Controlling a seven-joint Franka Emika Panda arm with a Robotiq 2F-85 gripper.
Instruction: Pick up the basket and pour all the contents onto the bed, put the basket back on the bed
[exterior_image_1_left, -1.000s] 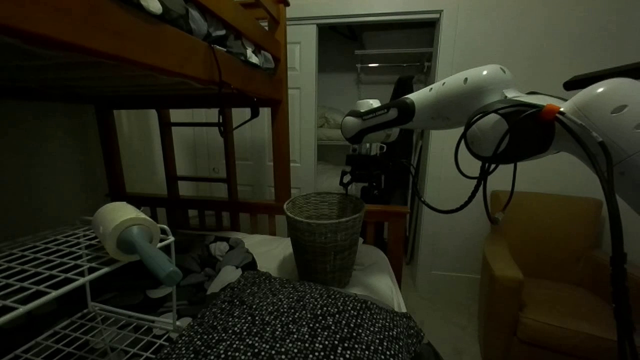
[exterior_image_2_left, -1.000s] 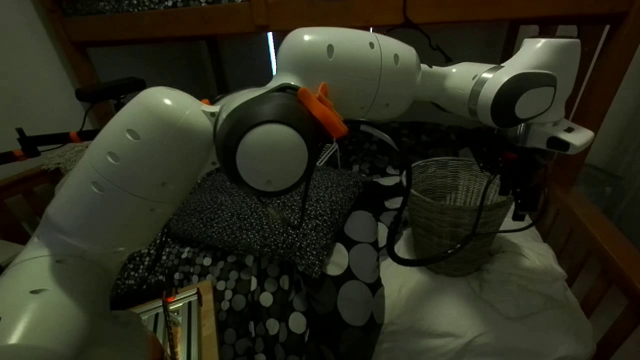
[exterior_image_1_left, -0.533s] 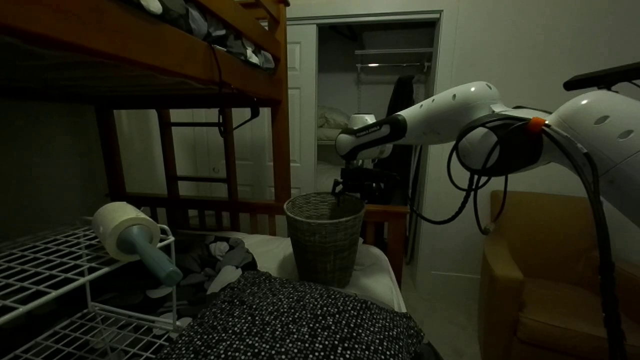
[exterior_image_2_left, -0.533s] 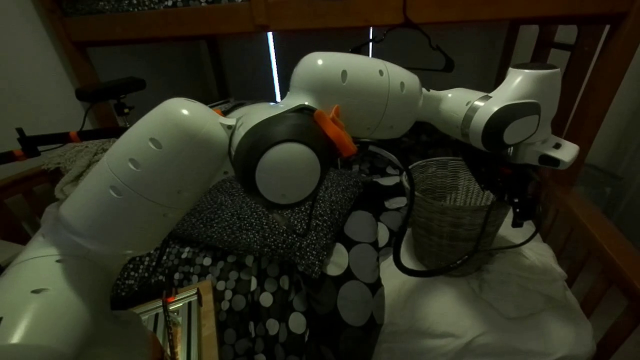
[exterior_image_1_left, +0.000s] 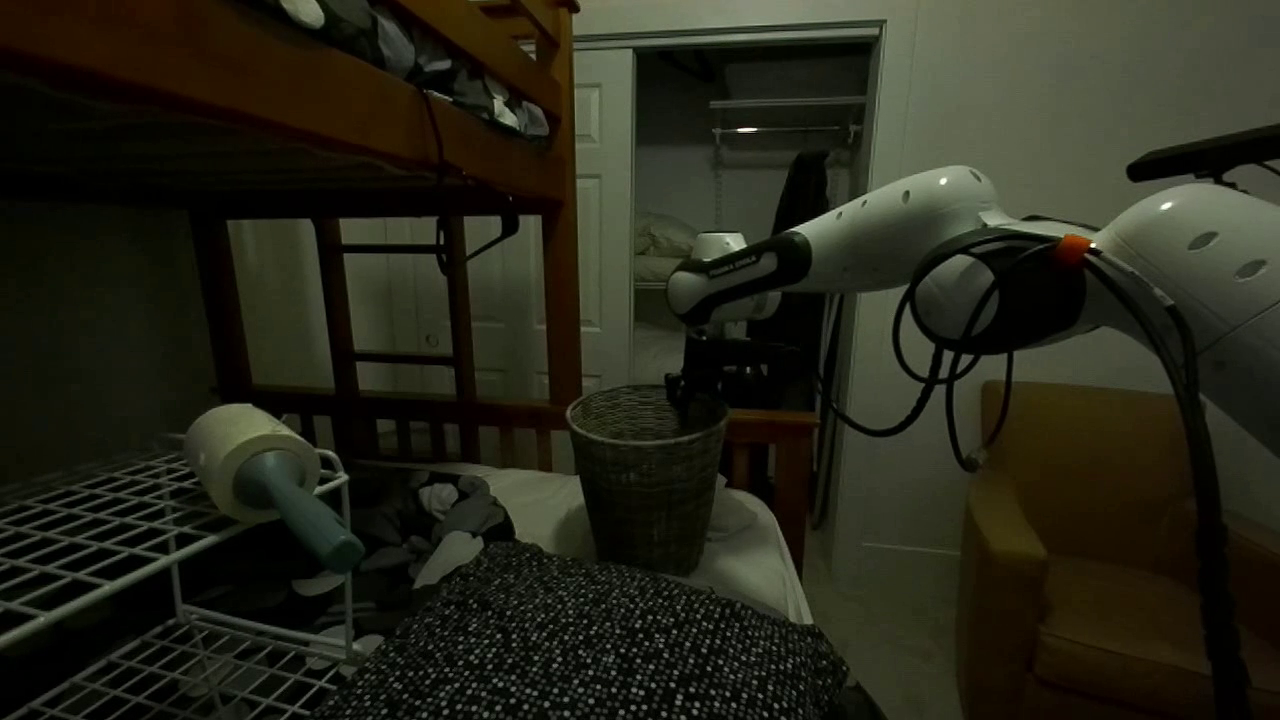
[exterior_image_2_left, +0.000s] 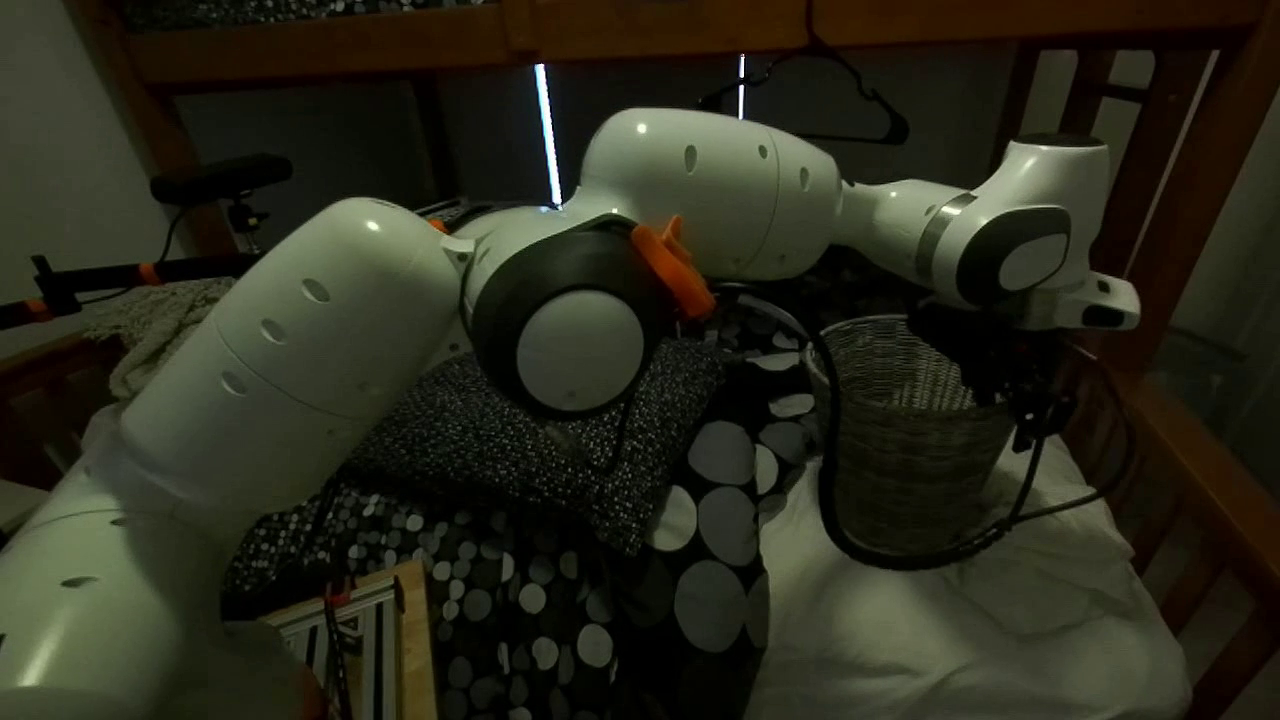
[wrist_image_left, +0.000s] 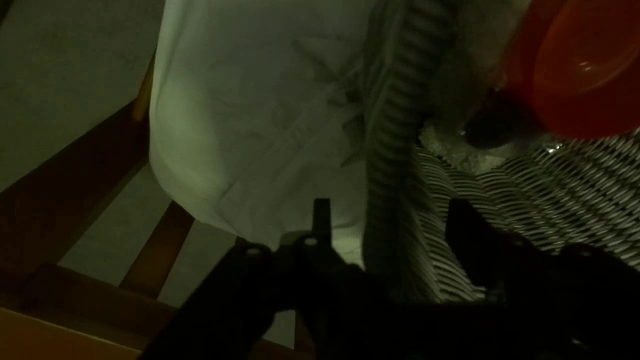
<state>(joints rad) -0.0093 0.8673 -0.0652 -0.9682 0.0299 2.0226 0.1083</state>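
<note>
A tall woven basket (exterior_image_1_left: 650, 500) stands upright on the white-sheeted bed (exterior_image_2_left: 940, 650); the basket also shows in an exterior view (exterior_image_2_left: 915, 470), partly behind the arm's cable. In the wrist view its rim and wall (wrist_image_left: 395, 130) run between my fingers. Inside lie a red round item (wrist_image_left: 585, 75), a dark item (wrist_image_left: 500, 120) and some clear crinkled material. My gripper (wrist_image_left: 390, 202) is open and straddles the rim, one finger inside and one outside. A gap shows between the outer finger and the wall. In both exterior views the gripper (exterior_image_1_left: 690, 390) is at the rim.
Wooden bed rails (exterior_image_2_left: 1190, 500) stand close beside the basket. The upper bunk (exterior_image_1_left: 400, 110) hangs over the bed. A dark speckled pillow (exterior_image_1_left: 590, 640), a white wire rack (exterior_image_1_left: 170, 530) with a lint roller (exterior_image_1_left: 250, 460), and a dangling hanger (exterior_image_2_left: 850, 95) are nearby.
My arm has come down and moved in, bringing the open gripper from above the basket to its rim. The cable loop has shifted. The basket stands in nearly the same place.
</note>
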